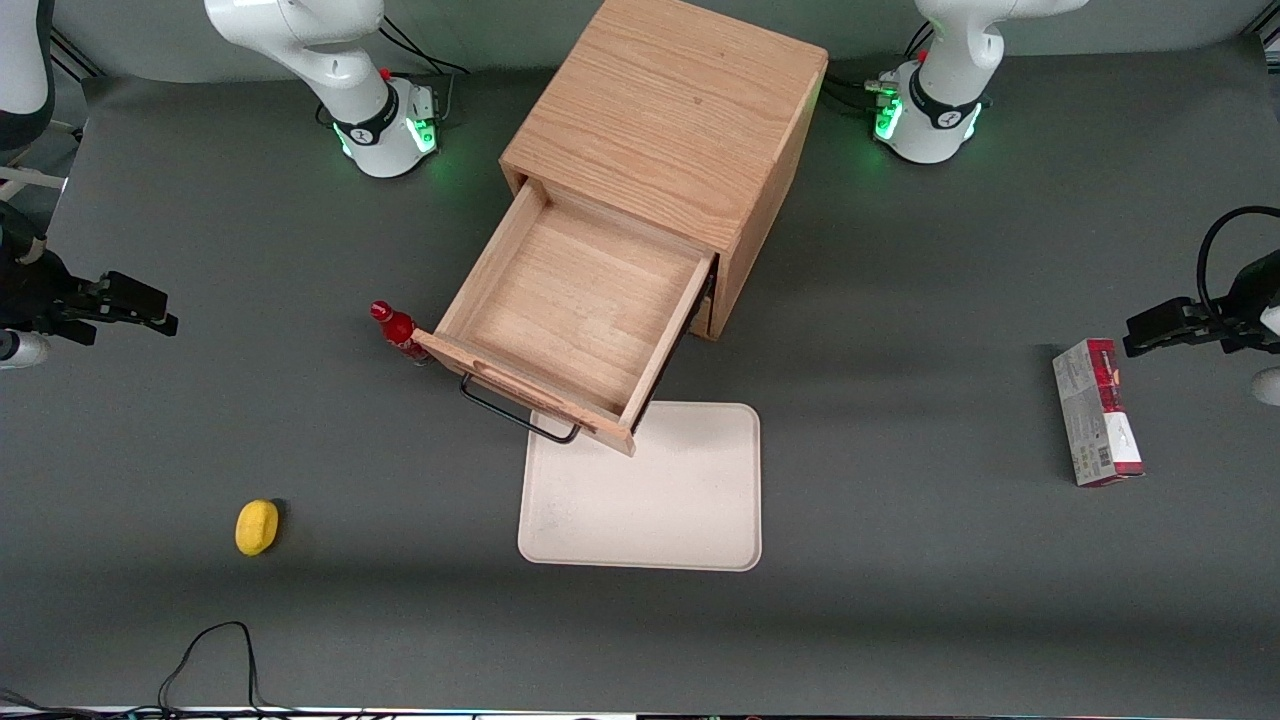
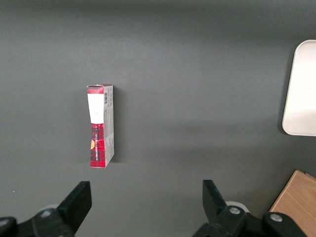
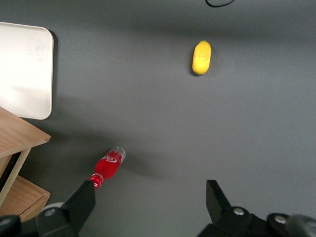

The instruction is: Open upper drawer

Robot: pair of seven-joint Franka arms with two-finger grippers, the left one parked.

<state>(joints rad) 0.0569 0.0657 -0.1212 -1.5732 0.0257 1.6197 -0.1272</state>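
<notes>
Grey surface (image 1: 900, 300), drawer job looks done. Gripper (image 1: 140, 305) spread wide, holding nothing, hanging at the working arm's end. Lemon (image 1: 257, 526) sits near it, closer to the camera. Red bottle (image 1: 397, 330) lies between gripper and upper drawer (image 1: 570, 310), near its front corner. Drawer pulled well out, overhanging the white tray (image 1: 650, 500). Risk: any re-approach to the handle (image 1: 515, 412) clips the bottle.
</notes>
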